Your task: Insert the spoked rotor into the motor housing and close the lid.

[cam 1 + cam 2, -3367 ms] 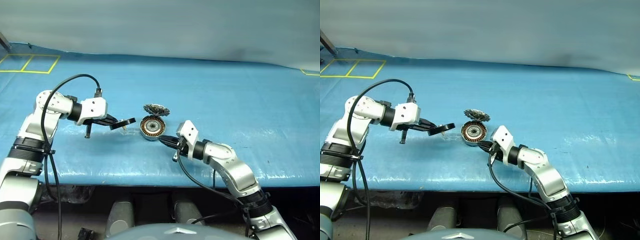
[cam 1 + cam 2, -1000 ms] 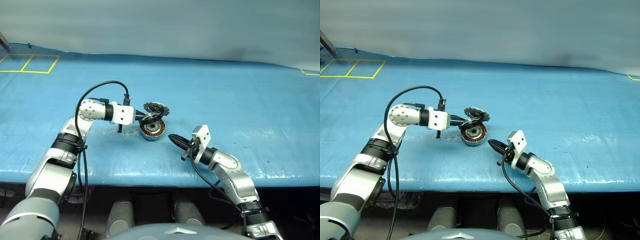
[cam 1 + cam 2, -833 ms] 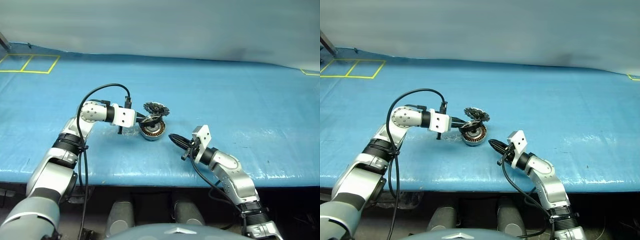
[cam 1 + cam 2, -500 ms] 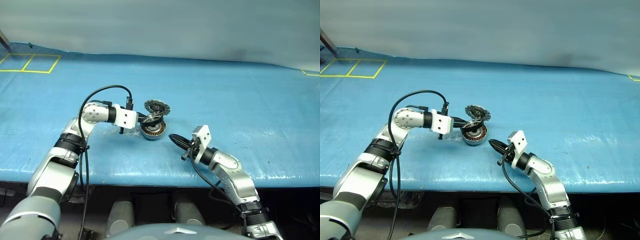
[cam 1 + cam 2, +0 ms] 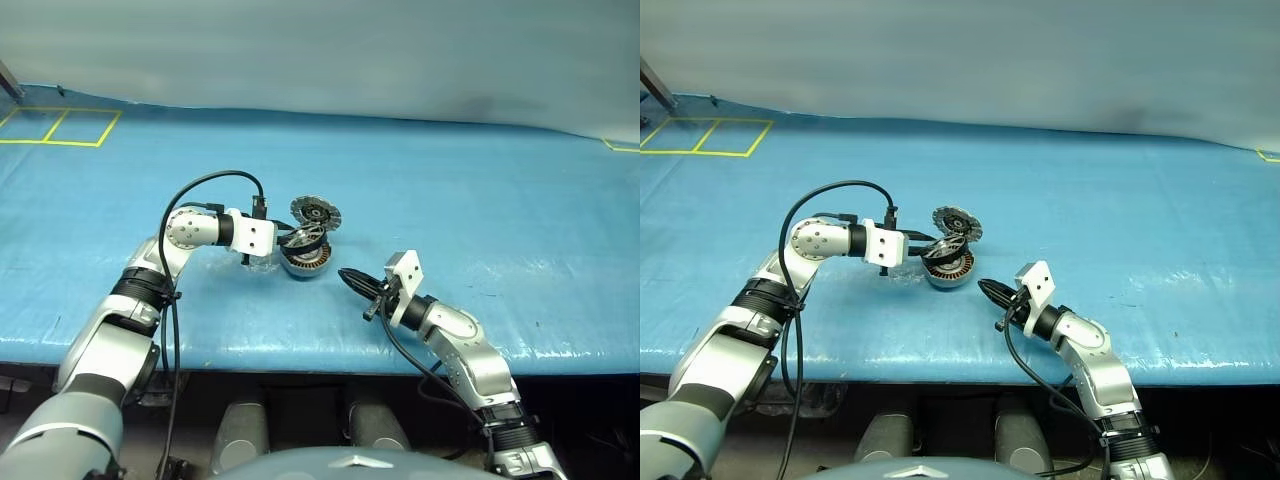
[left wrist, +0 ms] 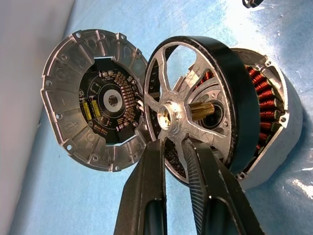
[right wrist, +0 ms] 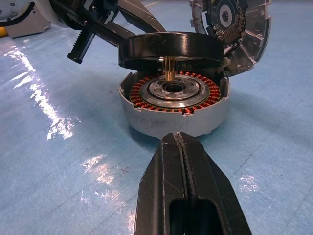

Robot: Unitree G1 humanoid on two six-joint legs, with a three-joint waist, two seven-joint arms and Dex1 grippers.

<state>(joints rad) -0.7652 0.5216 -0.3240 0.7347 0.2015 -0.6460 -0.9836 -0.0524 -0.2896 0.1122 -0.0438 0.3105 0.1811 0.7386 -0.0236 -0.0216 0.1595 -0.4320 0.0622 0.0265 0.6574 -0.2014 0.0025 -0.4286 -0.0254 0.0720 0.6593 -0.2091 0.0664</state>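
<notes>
The left gripper (image 6: 177, 152) has its jaws closed on a spoke of the spoked rotor (image 6: 205, 103), held over the motor housing (image 7: 173, 105). The lid (image 6: 93, 100) stands open. The right gripper (image 7: 182, 147) waits nearby, jaws closed and empty.

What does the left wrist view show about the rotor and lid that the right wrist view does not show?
Left wrist view: the rotor's silver spokes and hub, with one spoke between the left gripper's two fingers, and the lid's whole inner face with its dark centre.

Right wrist view: the rotor's brass shaft hanging above the housing's centre hole, not yet seated, and the shut right gripper short of the housing.

Both: the rotor at the open housing, the copper windings, and the lid standing open behind it.
</notes>
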